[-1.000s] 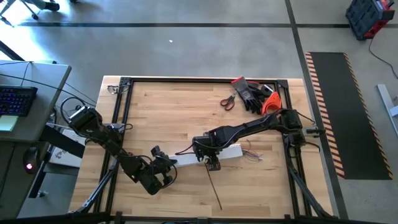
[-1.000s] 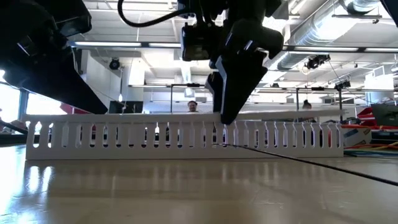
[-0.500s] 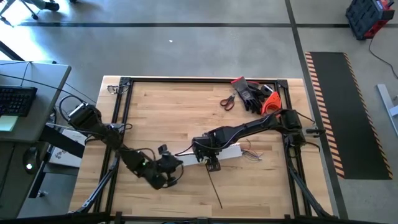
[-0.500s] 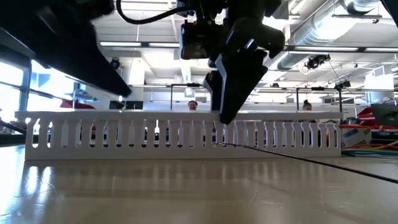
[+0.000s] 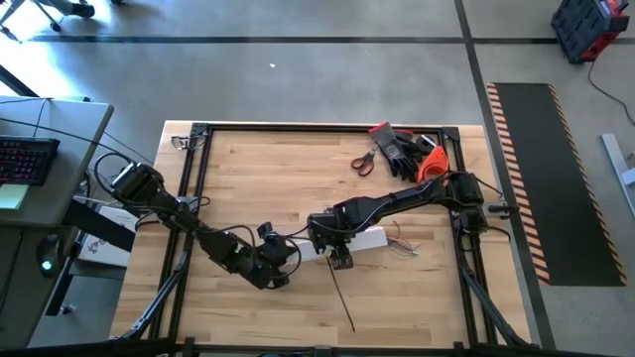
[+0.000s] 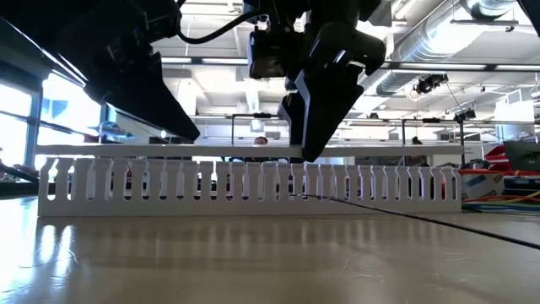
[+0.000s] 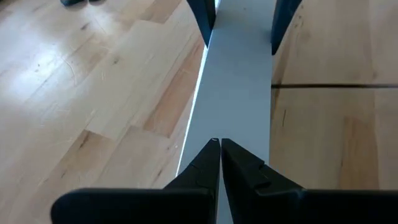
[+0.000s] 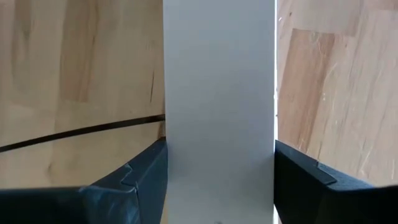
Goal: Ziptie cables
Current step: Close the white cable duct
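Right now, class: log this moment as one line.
right end effector: gripping white duct | left end effector: shut, over duct | cables: loose on table

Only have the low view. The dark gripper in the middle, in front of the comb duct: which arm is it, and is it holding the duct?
Observer: That is the right gripper. Its wrist view shows its fingers against both long sides of the white duct, clamping it.
Operator: And the left one?
Observer: The left gripper is shut with nothing in it. Its tips are over the duct's flat top, nearer the duct's left end in the high view.
Operator: Where are the cables?
Observer: The cables lie loose on the table just past the duct's right end. Neither gripper is on them.
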`<state>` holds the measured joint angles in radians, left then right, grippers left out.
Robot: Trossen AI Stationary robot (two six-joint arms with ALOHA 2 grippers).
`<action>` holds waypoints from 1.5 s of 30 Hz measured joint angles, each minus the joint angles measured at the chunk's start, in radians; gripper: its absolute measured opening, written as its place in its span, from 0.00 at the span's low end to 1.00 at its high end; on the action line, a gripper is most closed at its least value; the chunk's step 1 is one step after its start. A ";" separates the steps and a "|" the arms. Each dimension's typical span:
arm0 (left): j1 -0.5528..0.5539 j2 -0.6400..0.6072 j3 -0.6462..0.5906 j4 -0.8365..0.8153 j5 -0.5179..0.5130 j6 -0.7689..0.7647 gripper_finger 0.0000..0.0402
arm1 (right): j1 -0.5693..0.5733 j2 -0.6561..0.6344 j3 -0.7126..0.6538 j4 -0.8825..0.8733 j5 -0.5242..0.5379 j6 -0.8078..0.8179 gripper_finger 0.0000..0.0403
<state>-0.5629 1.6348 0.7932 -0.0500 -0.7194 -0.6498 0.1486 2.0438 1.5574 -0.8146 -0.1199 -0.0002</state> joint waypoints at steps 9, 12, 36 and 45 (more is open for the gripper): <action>-0.002 -0.002 -0.060 0.066 0.006 -0.032 0.00 | -0.025 0.003 0.000 -0.005 -0.047 -0.008 0.52; -0.003 -0.003 -0.090 0.121 0.007 -0.045 0.00 | -0.025 0.003 0.000 -0.006 -0.047 -0.009 0.52; -0.175 -0.252 -0.014 -0.039 -0.011 -0.082 0.00 | -0.041 -0.012 0.109 -0.133 -0.084 -0.166 0.52; -0.275 -0.202 -0.068 -0.103 -0.059 -0.357 0.00 | -0.073 0.026 0.083 -0.112 -0.108 -0.183 0.52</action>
<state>-0.8380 1.4326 0.7254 -0.1526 -0.7781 -1.0068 0.0751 2.0696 1.6405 -0.9264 -0.2279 -0.1827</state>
